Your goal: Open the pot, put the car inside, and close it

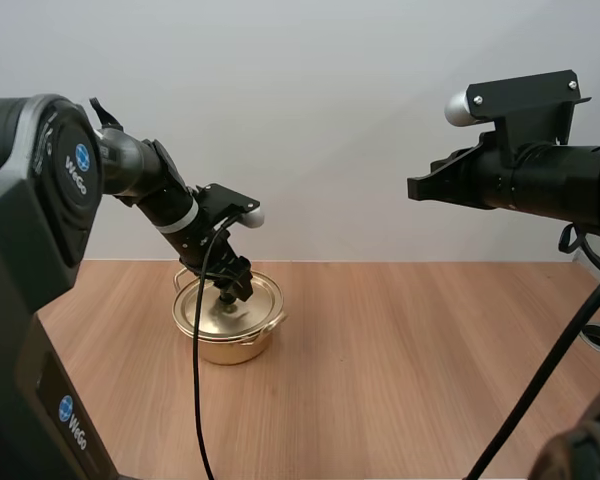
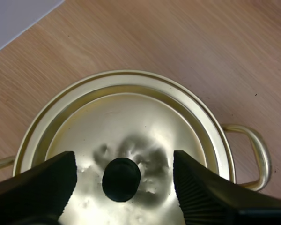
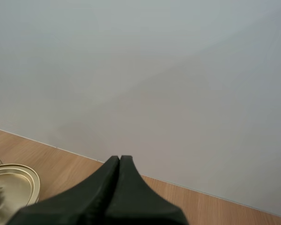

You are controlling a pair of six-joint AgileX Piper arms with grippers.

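Observation:
A gold pot [image 1: 228, 335] stands on the wooden table with its lid [image 1: 250, 300] on. My left gripper [image 1: 232, 291] is down over the lid. In the left wrist view its fingers [image 2: 196, 185] stand apart on either side of the black knob [image 2: 121, 179], not touching it, so the gripper [image 2: 124, 176] is open. The lid [image 2: 126, 122] sits flat in the pot rim, and a side handle [image 2: 253, 154] sticks out. My right gripper [image 1: 420, 187] hangs high above the table at the right, shut, its fingers [image 3: 118, 183] lying together as one wedge, with the pot [image 3: 14, 187] far off.
Bare wooden tabletop [image 1: 420, 360] stretches right of the pot and toward the front. A pale wall [image 1: 330, 120] stands behind the table.

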